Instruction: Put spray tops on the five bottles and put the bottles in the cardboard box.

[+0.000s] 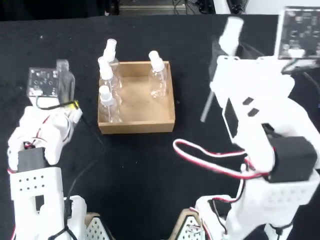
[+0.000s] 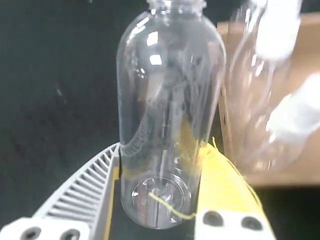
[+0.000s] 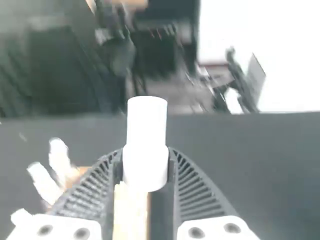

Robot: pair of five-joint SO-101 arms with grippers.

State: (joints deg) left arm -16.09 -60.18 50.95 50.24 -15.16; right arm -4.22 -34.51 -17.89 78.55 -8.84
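The left gripper [image 2: 162,150] was clenched on the lower body of the uncapped bottle [image 2: 170,100]. It held the bottle upright above the counter [image 1: 150,165] with the open neck free at the top, which looks like a way to steady it so a top could be brought down onto it. The right gripper [image 3: 145,155] was grasping the last spray top [image 3: 146,125] by its collar, nozzle end up. In the high view it was raised well apart from that bottle, on the other side of the cardboard box [image 1: 137,125]. A thin grey stem [image 1: 207,107] hung below it, probably the top's dip tube, which would have to enter the neck first. Four capped bottles [image 1: 106,95] stood inside the box, three along the wall nearer the left arm and one by the wall nearer the right arm. So the job seemed nearly done, with one bottle left to cap and box. The box and its tall bottles lay between the two arms, so any crossing would have to pass above those spray heads. A red and white cable [image 1: 210,160] looped beside the right arm, clear of the box.
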